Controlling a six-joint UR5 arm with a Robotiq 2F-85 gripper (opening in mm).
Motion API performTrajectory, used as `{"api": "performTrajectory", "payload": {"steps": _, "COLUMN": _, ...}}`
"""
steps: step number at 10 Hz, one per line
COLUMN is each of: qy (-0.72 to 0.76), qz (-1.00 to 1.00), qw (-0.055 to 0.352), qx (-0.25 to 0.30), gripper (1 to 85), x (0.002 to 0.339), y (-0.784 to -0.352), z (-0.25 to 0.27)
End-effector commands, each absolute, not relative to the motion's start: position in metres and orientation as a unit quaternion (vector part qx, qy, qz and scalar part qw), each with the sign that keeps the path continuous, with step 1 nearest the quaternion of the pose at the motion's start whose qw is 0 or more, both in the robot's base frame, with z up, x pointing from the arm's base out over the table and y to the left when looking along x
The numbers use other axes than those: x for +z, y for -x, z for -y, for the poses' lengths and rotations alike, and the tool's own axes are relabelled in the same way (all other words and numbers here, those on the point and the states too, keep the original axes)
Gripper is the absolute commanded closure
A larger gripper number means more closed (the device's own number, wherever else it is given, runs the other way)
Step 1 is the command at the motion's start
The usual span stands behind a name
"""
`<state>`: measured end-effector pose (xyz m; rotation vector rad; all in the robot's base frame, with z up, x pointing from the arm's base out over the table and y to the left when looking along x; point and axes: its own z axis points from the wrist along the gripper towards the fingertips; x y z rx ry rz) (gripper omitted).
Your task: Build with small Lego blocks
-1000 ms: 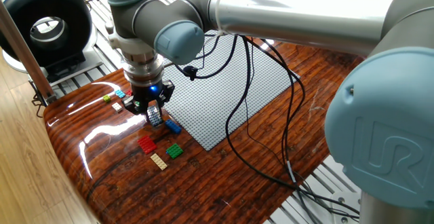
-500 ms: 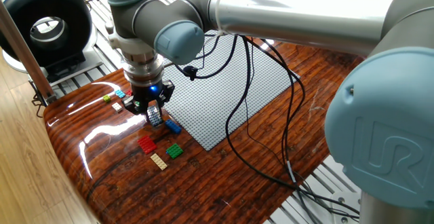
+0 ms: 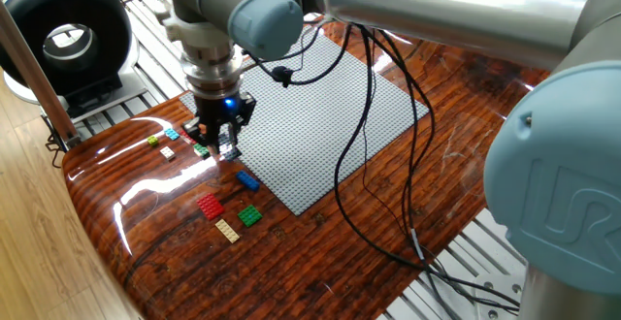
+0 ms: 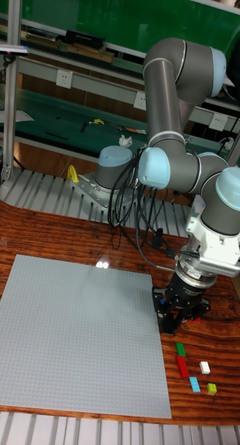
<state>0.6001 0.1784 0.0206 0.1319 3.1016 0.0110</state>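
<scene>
The gripper points straight down at the near left edge of the grey baseplate, its black fingers hanging just above the edge where plate meets wood; whether they stand apart or pressed together, and whether a brick sits between them, I cannot tell, because the tips are small and lost in the table's glare, and the tall fixed view shows the gripper only as a dark cluster of fingers off the plate's right side. A blue light glows on the wrist above. Just beside the fingertips, on the wood, lies a blue brick, touching or nearly touching the plate's edge. Nearer the camera sit a red brick, a green brick and a tan brick, close together but apart. To the left of the gripper is a second scatter: a light blue brick, a yellow-green brick, a white brick and a green one partly hidden behind the fingers. The glossy wooden table carries black cables that trail from the arm across the plate and over the right edge.
</scene>
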Motion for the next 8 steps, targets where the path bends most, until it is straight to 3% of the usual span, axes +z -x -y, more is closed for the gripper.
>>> {"api": "performTrajectory", "payload": {"steps": 1, "qy": -0.068, "qz": -0.998, "qw": 0.01, "qx": 0.009, "gripper": 84.7, "x": 0.02, "y": -0.595, "z": -0.184}}
{"api": "performTrajectory", "payload": {"steps": 6, "qy": -0.04, "qz": -0.999, "qw": 0.002, "qx": 0.02, "gripper": 84.7, "x": 0.02, "y": -0.592, "z": -0.187}}
{"api": "performTrajectory", "payload": {"steps": 8, "qy": 0.009, "qz": -1.0, "qw": -0.003, "qx": 0.02, "gripper": 84.7, "x": 0.026, "y": -0.596, "z": -0.154}}
